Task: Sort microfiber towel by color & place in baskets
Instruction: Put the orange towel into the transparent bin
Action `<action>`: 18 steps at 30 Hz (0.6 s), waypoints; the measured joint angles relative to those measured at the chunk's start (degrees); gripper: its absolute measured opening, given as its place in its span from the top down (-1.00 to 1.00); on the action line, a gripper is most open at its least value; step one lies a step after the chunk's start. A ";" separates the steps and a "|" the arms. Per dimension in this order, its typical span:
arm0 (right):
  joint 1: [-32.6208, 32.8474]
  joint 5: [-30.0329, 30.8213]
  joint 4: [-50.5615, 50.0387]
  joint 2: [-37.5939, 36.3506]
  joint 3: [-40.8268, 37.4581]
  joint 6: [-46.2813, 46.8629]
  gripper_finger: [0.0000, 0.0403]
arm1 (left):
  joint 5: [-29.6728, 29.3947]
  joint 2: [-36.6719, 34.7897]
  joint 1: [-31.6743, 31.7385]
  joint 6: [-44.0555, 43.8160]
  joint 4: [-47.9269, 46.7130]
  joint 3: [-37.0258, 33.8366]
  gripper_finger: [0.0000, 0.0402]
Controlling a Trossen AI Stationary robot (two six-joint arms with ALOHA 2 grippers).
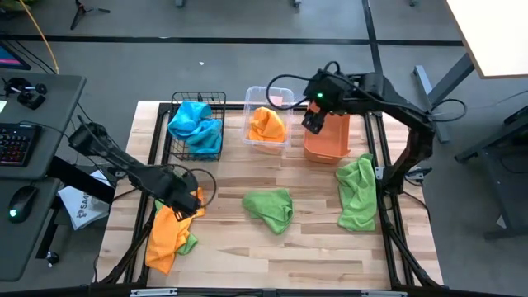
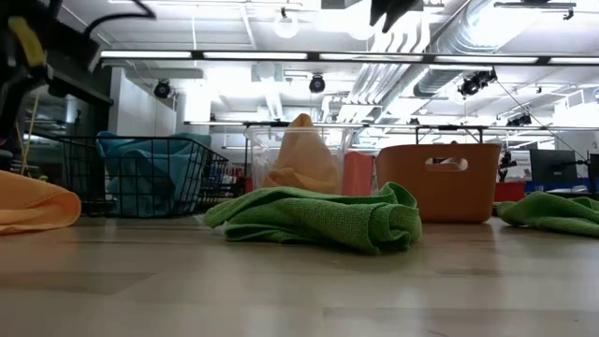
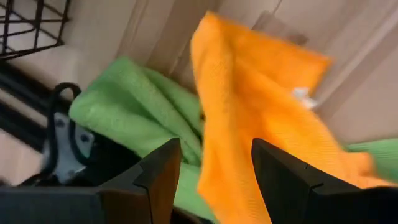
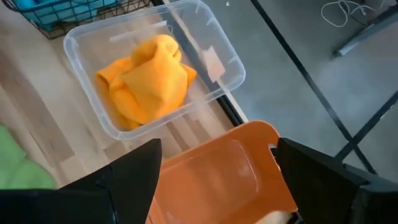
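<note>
My left gripper (image 1: 188, 205) is over the table's near left part, open above an orange towel (image 1: 167, 235) that lies partly over a green towel (image 3: 134, 115). My right gripper (image 1: 313, 121) hovers open above the orange bin (image 4: 217, 171) and holds nothing. At the far edge, blue towels fill the black wire basket (image 1: 198, 124), and the clear tub (image 4: 81, 38) holds an orange towel (image 4: 146, 81). One green towel (image 1: 270, 208) lies bunched at the table's middle. Another green towel (image 1: 357, 191) lies at the right edge. My left gripper has a raised ridge of the orange towel (image 3: 217, 134) below its two fingers (image 3: 158, 174), coming from above. The gap between them is empty. The towel's far part (image 1: 161, 247) trails toward the near left corner and rests on the table.
The three containers stand in a row along the far edge: basket (image 2: 140, 173), tub (image 2: 299, 150), bin (image 2: 438, 183). Bare wood lies between the middle green towel (image 2: 318, 217) and the near edge. A desk with a keyboard (image 1: 16, 144) stands left of the table.
</note>
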 joint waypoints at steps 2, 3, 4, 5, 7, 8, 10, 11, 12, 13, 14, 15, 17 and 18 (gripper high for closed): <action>0.03 -0.07 -0.16 -1.31 -1.18 0.37 -0.56 | 0.32 2.40 0.00 2.27 0.64 0.00 0.07; 0.18 -0.11 -0.19 -2.10 -2.43 0.67 -0.56 | 0.79 3.37 0.08 3.28 1.41 0.00 0.07; 0.40 -0.11 -0.16 -3.12 -4.10 1.47 -0.56 | 1.29 4.20 0.27 4.26 2.18 0.00 0.07; 0.52 -0.11 -0.04 -4.42 -6.37 2.04 -0.56 | 1.75 4.97 0.47 4.78 2.66 0.00 0.07; 0.71 -0.17 1.42 -7.58 -12.54 4.07 -0.56 | 1.81 6.00 0.88 4.98 2.47 -0.14 0.07; 0.91 -0.18 2.75 -9.62 -16.28 5.36 -0.56 | 1.81 6.21 1.16 4.98 2.51 -0.52 0.07; 1.35 -0.23 6.67 -14.07 -24.67 7.86 -0.56 | 1.85 6.37 1.55 4.96 2.42 -1.91 0.07; 1.66 -0.28 9.07 -16.39 -29.01 9.29 -0.56 | 2.25 6.35 1.75 4.96 2.55 -2.80 0.07; 1.99 -0.57 11.46 -18.67 -33.29 11.06 -0.56 | 3.24 6.32 2.01 5.12 3.23 -3.64 0.07; 2.25 -1.34 13.80 -20.88 -37.25 13.03 -0.56 | 4.51 6.32 2.28 5.77 3.99 -4.42 0.07; 2.50 -2.21 15.85 -22.91 -40.89 15.12 -0.56 | 5.70 6.32 2.40 6.38 4.94 -5.19 0.07; 2.77 -3.16 17.90 -24.86 -44.36 17.22 -0.56 | 6.52 6.34 2.55 7.06 5.70 -5.79 0.07; 3.58 -4.36 21.06 -28.17 -50.00 21.95 -0.56 | 7.37 6.32 2.86 7.59 6.65 -6.97 0.07; 4.07 -4.64 22.30 -29.56 -52.42 24.31 -0.56 | 7.40 6.34 3.10 7.57 6.92 -7.30 0.07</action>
